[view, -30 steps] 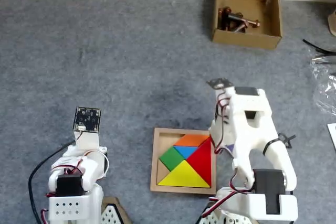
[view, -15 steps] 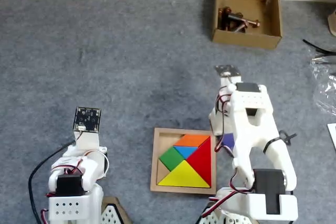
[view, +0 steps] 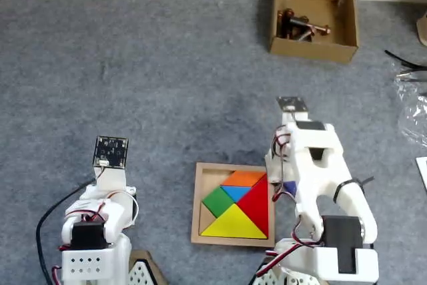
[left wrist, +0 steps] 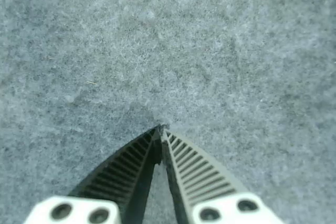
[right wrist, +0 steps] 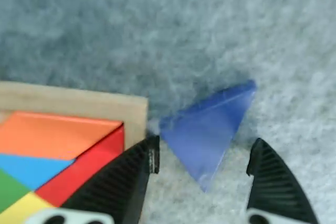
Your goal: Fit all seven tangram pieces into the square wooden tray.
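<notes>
Right wrist view: gripper astride triangle

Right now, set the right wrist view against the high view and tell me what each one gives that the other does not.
Right wrist view: the whole blue triangle lying on the carpet at a corner of the wooden tray, with the right jaws open on either side of it. High view: the cardboard box far off, the left arm, and bare wood in the tray's far left corner. Both: the tray with its orange piece and red piece.
</notes>
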Motion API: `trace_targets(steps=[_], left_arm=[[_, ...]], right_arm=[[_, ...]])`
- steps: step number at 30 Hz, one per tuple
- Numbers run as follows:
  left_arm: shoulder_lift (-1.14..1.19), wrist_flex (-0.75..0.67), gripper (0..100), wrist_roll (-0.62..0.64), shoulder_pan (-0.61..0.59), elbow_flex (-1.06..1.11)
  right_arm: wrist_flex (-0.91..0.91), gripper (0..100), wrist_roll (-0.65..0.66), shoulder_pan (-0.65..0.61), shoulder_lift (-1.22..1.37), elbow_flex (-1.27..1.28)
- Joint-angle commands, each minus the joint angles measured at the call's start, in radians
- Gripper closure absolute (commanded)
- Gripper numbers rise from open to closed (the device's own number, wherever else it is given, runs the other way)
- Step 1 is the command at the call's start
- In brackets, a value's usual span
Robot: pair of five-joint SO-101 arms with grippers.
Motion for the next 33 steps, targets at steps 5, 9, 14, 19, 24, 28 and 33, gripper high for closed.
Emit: trace_targets(steps=[5,9,14,19,24,28,33], left_arm=[[0.002,0.005,99,0.005,-0.01,0.021],[0.002,0.005,99,0.005,-0.01,0.021],[0.002,0.005,99,0.005,-0.01,0.021],[0.002,0.005,99,0.005,-0.01,0.021],[0.002,0.005,99,0.005,-0.01,0.021],[0.002,0.005,99,0.005,-0.01,0.021],[0.002,0.005,99,0.005,-0.01,0.021]], right_arm=[[-0.042,74.1,-0.087,-0.018,-0.01,0.001],[-0.044,74.1,-0.098,-0.018,-0.013,0.001],[-0.077,74.1,-0.146,-0.018,-0.015,0.002],[-0.114,74.2,-0.169,-0.019,-0.015,0.004],[-0.128,74.2,-0.169,-0.019,-0.015,-0.001],[-0.162,74.2,-0.169,-0.019,-0.015,0.001],[-0.171,74.2,-0.163,-0.022,-0.015,-0.002]])
